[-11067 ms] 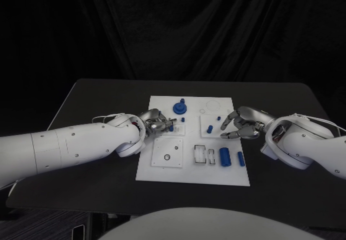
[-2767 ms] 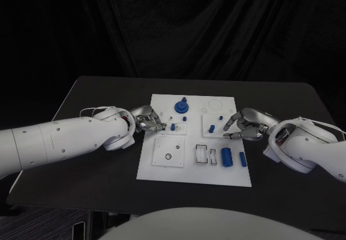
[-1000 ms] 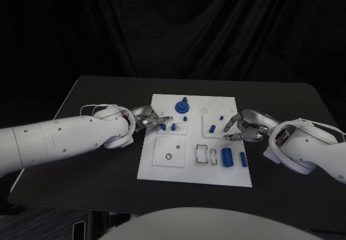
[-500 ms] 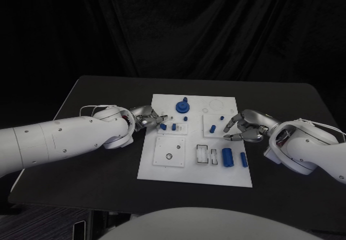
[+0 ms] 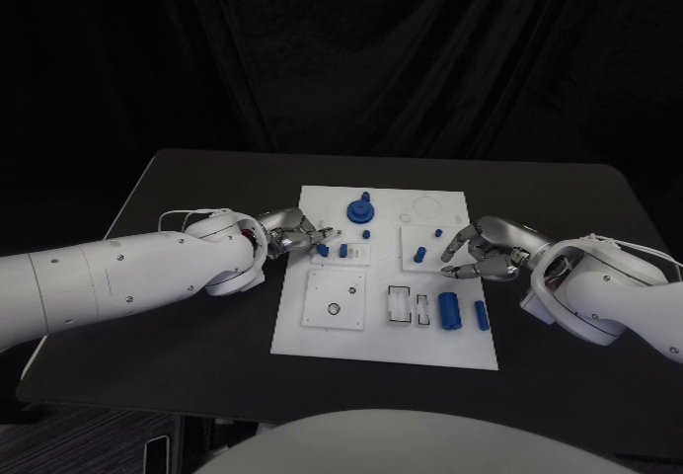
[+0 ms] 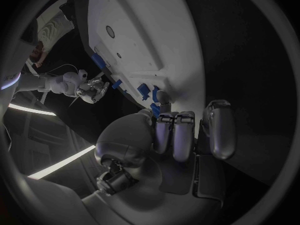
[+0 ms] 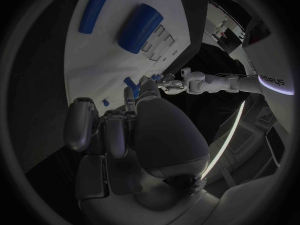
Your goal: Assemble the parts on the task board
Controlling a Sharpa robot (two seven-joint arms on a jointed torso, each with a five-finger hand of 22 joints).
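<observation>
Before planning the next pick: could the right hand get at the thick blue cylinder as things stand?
Probably yes: the cylinder lies bare on the board, just nearer the robot than the right hand, nothing between them.

The white rectangular task board (image 5: 328,336) lies mid-table (image 5: 186,188); the left hand (image 5: 295,233) is at its left edge, the right hand (image 5: 482,251) at its right edge.

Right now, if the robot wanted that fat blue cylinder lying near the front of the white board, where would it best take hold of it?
Probably across its middle, from above. The fat blue cylinder lies flat on the task board, its curved sides bare, with the slim blue rod beside it. The right hand is the closer one.
</observation>
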